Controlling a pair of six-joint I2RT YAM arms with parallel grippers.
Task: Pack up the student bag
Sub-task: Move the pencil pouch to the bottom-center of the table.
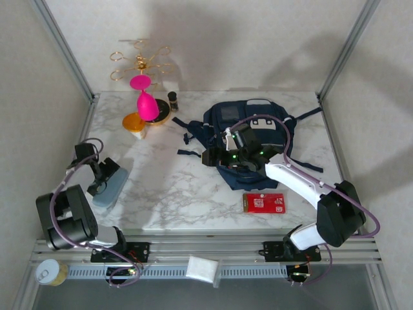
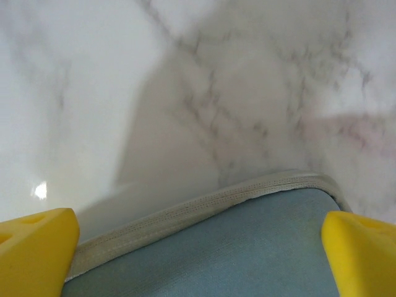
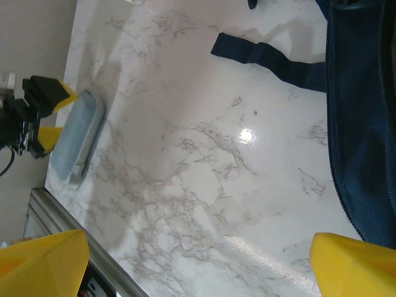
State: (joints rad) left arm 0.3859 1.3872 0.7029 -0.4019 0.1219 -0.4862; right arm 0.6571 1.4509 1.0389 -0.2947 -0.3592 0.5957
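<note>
The student bag (image 1: 248,135) lies flat at the centre right of the table, navy with dark straps spread around it; its zipped edge (image 3: 362,124) and a strap (image 3: 266,55) fill the right of the right wrist view. My right gripper (image 1: 210,157) hovers at the bag's left edge, open, with bare marble between its yellow fingertips (image 3: 43,263). My left gripper (image 1: 103,179) is at the table's left side, open, its yellow fingertips (image 2: 37,247) standing wide on either side of a blue-grey pouch (image 2: 235,247) with a pale stitched rim.
A red flat box (image 1: 264,203) lies in front of the bag. At the back left stand a pink goblet (image 1: 146,100), an orange lid (image 1: 133,122), a small dark bottle (image 1: 172,99) and a gold wire stand (image 1: 139,61). The pouch (image 3: 74,139) lies near the front rail.
</note>
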